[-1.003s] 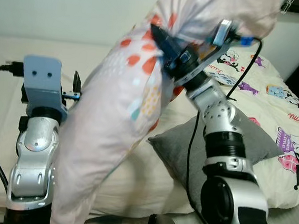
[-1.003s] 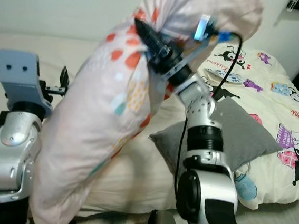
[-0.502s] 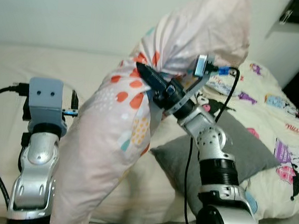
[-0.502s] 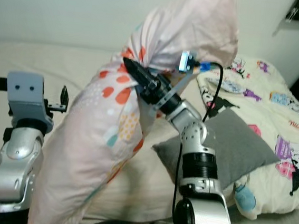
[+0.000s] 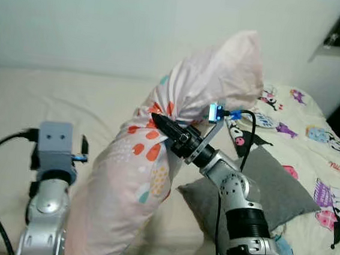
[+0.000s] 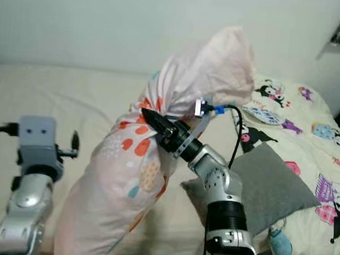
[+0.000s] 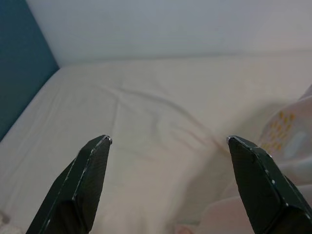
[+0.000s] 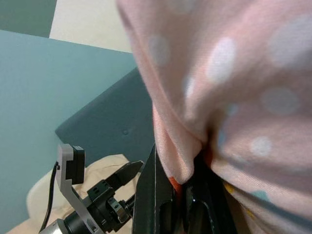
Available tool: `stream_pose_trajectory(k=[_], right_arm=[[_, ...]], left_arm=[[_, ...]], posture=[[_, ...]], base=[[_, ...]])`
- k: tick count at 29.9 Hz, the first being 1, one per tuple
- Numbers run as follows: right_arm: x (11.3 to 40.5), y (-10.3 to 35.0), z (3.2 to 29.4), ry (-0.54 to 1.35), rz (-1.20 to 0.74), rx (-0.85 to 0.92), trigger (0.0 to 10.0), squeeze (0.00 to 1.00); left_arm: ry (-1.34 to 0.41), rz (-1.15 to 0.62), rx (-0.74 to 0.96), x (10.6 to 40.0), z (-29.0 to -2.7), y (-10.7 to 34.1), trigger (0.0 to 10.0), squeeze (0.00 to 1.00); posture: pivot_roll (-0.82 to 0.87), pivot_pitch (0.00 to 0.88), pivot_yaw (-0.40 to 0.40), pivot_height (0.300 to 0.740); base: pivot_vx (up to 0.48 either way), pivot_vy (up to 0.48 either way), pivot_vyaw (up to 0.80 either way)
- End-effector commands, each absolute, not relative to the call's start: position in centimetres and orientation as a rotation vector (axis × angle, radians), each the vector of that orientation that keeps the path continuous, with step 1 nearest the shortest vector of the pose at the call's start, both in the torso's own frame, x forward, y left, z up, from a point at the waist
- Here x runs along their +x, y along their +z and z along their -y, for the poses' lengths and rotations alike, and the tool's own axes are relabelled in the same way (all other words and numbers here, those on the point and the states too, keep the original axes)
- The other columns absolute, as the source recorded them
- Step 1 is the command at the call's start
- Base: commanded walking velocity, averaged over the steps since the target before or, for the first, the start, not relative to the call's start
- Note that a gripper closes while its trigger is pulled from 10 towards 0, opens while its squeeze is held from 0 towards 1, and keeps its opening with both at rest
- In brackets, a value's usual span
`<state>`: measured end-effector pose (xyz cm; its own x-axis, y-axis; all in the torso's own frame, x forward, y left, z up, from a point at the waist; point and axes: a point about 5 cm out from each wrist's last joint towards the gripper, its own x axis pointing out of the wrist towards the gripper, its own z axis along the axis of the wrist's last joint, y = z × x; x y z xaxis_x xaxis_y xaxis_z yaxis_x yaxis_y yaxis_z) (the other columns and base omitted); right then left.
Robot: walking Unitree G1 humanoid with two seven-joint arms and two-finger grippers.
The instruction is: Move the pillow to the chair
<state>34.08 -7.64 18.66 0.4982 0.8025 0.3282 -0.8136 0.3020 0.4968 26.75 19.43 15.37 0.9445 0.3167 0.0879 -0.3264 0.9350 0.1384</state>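
The pillow (image 5: 154,168) is held up in the air above the bed (image 5: 52,104), standing almost upright with its upper end bunched and its lower end hanging down toward the near edge of the bed. It is pale pink with orange, yellow and teal spots. The right gripper (image 5: 161,124) is clenched on a fold of the pillow's cover about midway up its side; in the right wrist view the pink fabric is pinched between the two black fingers (image 8: 156,195). The right arm reaches up to it from the near edge of the bed.

The left gripper (image 7: 168,141) is raised beside the pillow, on the side away from the right arm, with its fingers spread wide and holding nothing; the pillow's cover lies just past one fingertip.

On the bed, beyond the right arm, a grey cushion (image 5: 272,188) lies against a cream blanket (image 5: 322,178) printed with cartoon figures.
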Motion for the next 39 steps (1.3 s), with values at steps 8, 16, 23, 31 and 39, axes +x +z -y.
stream_pose_trajectory(k=[8, 16, 23, 31, 39], right_arm=[[33.8, 19.4, 7.3, 1.099, 0.067, 0.63, 0.0, 0.0], [32.8, 16.1, 6.5, 1.095, -0.006, 0.549, 0.0, 0.0], [32.1, 15.9, 5.9, 1.151, -0.007, 0.461, 0.0, 0.0], [32.3, 15.6, 5.6, 1.146, -0.002, 0.421, 0.0, 0.0], [32.5, 15.8, 5.5, 1.138, 0.002, 0.426, 0.0, 0.0]], left_arm=[[0.3, 0.014, 0.057, 26.4, -18.3, 13.7, 10.0, 0.0], [0.174, -0.034, 0.004, 26.2, -16.2, 12.6, 10.0, 0.0], [0.039, -0.077, -0.047, 26.6, -15.0, 11.7, 10.0, 0.0], [0.049, -0.068, -0.14, 27.7, -16.0, 11.4, 10.0, 0.0], [0.068, -0.054, -0.148, 27.9, -16.4, 11.6, 10.0, 0.0]], posture=[[-0.01, 0.0, -0.081, 0.738], [-0.01, 0.0, -0.08, 0.738], [-0.01, 0.0, -0.078, 0.738], [-0.02, 0.0, -0.071, 0.738], [-0.01, 0.0, -0.072, 0.738]], base=[[0.0, 0.0, 0.0], [0.0, 0.0, 0.2], [0.0, 0.0, 0.8], [0.0, 0.0, 0.8], [0.0, 0.0, 0.8]])
